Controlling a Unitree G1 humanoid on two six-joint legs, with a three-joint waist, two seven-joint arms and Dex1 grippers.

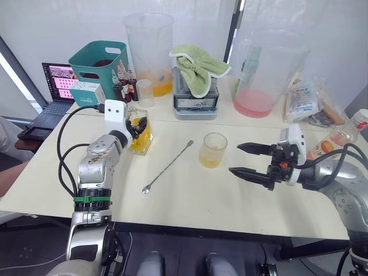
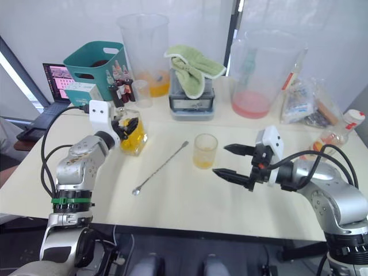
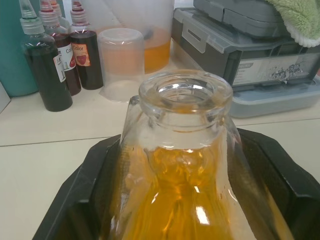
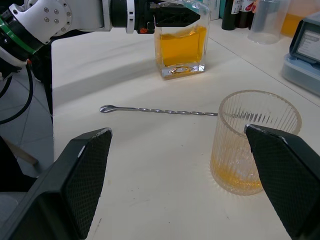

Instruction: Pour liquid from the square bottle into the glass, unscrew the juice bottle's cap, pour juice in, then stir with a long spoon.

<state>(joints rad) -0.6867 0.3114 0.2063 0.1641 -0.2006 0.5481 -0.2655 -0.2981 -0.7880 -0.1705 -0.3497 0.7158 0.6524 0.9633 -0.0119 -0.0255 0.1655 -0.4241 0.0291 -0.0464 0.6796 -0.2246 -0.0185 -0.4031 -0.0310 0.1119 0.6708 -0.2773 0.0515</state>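
The square bottle (image 1: pixel 142 141), clear glass and half full of amber liquid, stands upright on the table at the left with its neck uncapped (image 3: pixel 185 95). My left gripper (image 1: pixel 135 127) is opening around its upper body. The ribbed glass (image 1: pixel 213 150) holds a little amber liquid at the table's middle. A long metal spoon (image 1: pixel 168 167) lies flat between bottle and glass. To the right of the glass my right gripper (image 1: pixel 234 158) hovers open and empty, its fingers pointing at the glass (image 4: pixel 250 150). The juice bottle (image 1: pixel 340 137), with a red cap, sits at the far right.
Along the back stand a teal basket (image 1: pixel 98 60), small dye bottles (image 1: pixel 125 83), a small plastic cup (image 1: pixel 145 93), two large measuring jugs (image 1: pixel 150 52) (image 1: pixel 265 75), and a grey box (image 1: pixel 195 98) under a green towel. A laptop (image 1: pixel 54 86) is far left; plastic bags (image 1: pixel 305 100) lie back right.
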